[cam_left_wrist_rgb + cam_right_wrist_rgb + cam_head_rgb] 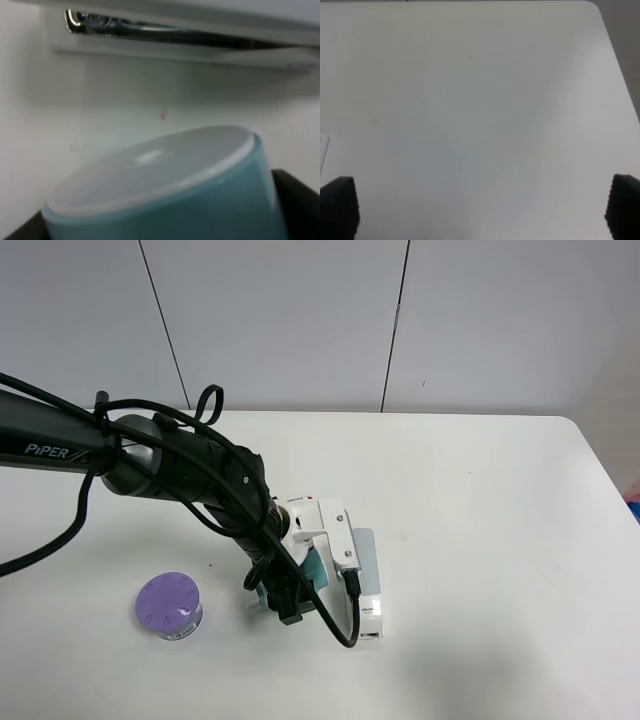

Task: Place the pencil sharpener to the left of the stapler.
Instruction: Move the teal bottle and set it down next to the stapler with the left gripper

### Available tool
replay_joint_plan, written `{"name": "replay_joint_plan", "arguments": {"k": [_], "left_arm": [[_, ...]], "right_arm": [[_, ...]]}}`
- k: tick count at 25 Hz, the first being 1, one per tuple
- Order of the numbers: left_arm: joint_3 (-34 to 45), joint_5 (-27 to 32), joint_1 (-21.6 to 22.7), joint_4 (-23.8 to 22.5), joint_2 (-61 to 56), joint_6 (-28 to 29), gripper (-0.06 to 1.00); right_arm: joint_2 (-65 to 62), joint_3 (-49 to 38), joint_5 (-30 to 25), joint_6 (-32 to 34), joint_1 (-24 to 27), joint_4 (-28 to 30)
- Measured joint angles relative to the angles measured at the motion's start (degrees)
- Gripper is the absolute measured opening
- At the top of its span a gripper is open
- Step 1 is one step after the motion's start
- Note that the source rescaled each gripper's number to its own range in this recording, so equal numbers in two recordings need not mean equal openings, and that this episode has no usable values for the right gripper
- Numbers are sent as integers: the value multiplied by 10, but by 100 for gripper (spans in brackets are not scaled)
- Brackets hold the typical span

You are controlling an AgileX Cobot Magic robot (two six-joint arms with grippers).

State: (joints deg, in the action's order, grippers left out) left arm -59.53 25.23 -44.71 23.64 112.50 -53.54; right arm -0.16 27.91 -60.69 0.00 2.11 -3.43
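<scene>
Right, furthest to the left gripper's (300,588) left sits a purple disc (168,604), well apart and not part of the job. The left gripper is closed partway around the pencil sharpener (165,195). The wrist view shows dark fingers (296,200) at both flanks of the teal body, so it looks gripped. I cannot tell whether it is lifted or resting on the table (500,540). The sharpener's flat white face is turned up toward the wrist camera and tipped slightly toward the stapler (368,582), so its axis seems to run roughly along the fingers. The crank is not visible, so which way it points is unknown. The stapler lies just beyond the fingertips, to the gripper's right in the high view, near but apart; the wrist view shows bare table between the two. Its long axis runs crosswise to the gripper's reach, front to back in the high view, with the small dark label at the near end. Judged from this, the sharpener is already on the stapler's left, so the next move likely only needs a straight set-down and release, keeping clear of the stapler's side. The right gripper (480,210) is spread wide and empty over bare table, well apart from both things, so the left arm is clearly nearer.
</scene>
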Motion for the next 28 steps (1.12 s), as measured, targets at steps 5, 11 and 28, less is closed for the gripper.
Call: {"name": "replay_joint_plan", "arguments": {"k": [5, 11, 28], "left_arm": [[0, -1, 0, 3, 0, -3, 1], [0, -9, 0, 8, 0, -3, 1], [0, -13, 0, 12, -1, 2, 55]], "right_arm": [[0, 0, 0, 0, 0, 0], [0, 0, 0, 0, 0, 0], [0, 0, 0, 0, 0, 0]]}}
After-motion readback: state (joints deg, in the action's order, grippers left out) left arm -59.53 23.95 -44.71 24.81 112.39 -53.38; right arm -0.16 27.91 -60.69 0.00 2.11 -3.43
